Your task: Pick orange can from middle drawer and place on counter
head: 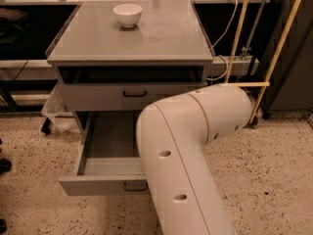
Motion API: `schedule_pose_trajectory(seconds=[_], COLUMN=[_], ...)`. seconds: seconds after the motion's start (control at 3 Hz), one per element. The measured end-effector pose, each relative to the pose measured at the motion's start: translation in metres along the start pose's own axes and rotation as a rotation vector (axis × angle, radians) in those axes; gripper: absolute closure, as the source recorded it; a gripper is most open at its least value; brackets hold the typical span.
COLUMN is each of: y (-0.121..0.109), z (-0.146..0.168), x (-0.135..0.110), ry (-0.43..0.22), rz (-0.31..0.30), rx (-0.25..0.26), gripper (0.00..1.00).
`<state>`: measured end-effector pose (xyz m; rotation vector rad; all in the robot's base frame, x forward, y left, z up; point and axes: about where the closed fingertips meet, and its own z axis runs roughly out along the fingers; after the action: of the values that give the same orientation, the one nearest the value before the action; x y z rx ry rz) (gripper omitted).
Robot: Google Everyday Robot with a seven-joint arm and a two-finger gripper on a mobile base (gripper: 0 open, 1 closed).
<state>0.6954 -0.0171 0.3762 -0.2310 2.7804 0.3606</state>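
The middle drawer [100, 184] is pulled open towards me below the counter [161, 38]. The part of its grey inside that shows is bare. My big white arm [186, 146] bends across the drawer's right half and covers it. My gripper is out of sight behind the arm, somewhere at the drawer. The orange can is not visible; the arm hides where it could lie. The counter is a flat grey square top.
A white bowl [127, 14] stands at the back middle of the counter. A closed drawer with a dark handle [134, 94] sits above the open one. Yellow poles [279, 48] and cables stand to the right. The floor is speckled.
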Motion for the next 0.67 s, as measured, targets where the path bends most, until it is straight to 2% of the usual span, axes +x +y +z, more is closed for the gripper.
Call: schedule_pose_trajectory(seconds=[0.33,0.67], y=[0.027,0.029], z=[-0.064,-0.154], x=[-0.049,-0.101], ry=[-0.176,-0.411], rz=[0.087,0.258], rx=[0.069,0.142], gripper=[1.00,1.00])
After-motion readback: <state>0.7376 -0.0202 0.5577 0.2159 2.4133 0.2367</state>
